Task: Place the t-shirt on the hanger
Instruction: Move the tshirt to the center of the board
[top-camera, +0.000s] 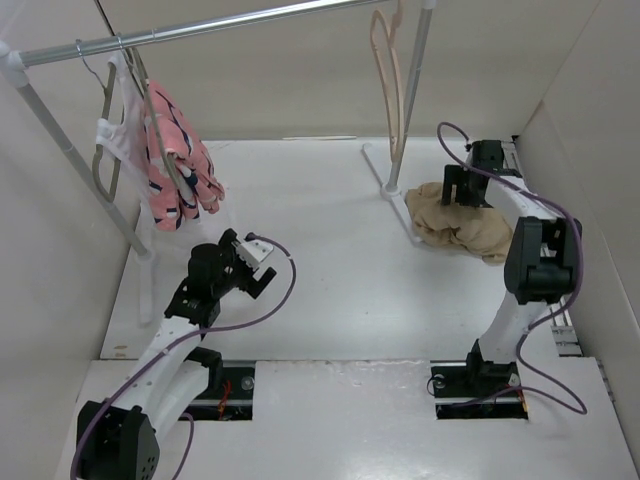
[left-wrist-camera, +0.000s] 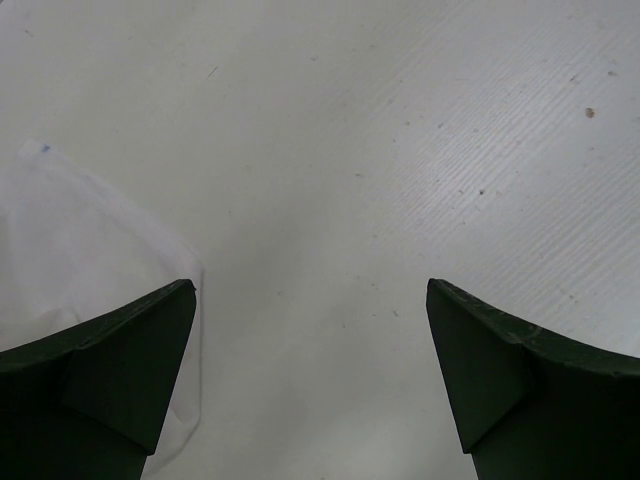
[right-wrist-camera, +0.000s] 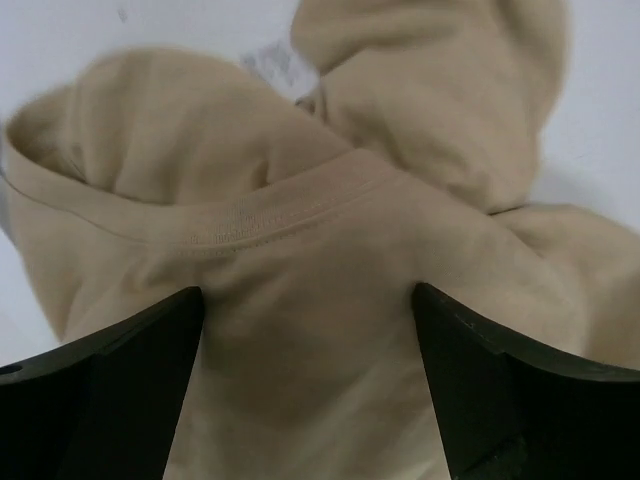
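The tan t-shirt (top-camera: 455, 225) lies crumpled on the table at the right, beside the rack's right foot. The pale peach hanger (top-camera: 386, 75) hangs empty from the rail at the upper right. My right gripper (top-camera: 461, 187) is open, low over the shirt's far edge. In the right wrist view its jaws stand wide on either side of the shirt's fabric just below the stitched collar (right-wrist-camera: 275, 222); the gripper's middle (right-wrist-camera: 308, 300) is over the cloth. My left gripper (top-camera: 262, 272) is open and empty over bare table (left-wrist-camera: 330, 200), far from the shirt.
A metal rail (top-camera: 200, 30) spans the back on two slanted posts. Grey hangers at its left carry a pink patterned garment (top-camera: 180, 160) and a white one (top-camera: 118, 140). The rack's right foot (top-camera: 395, 195) lies beside the shirt. White walls enclose the table.
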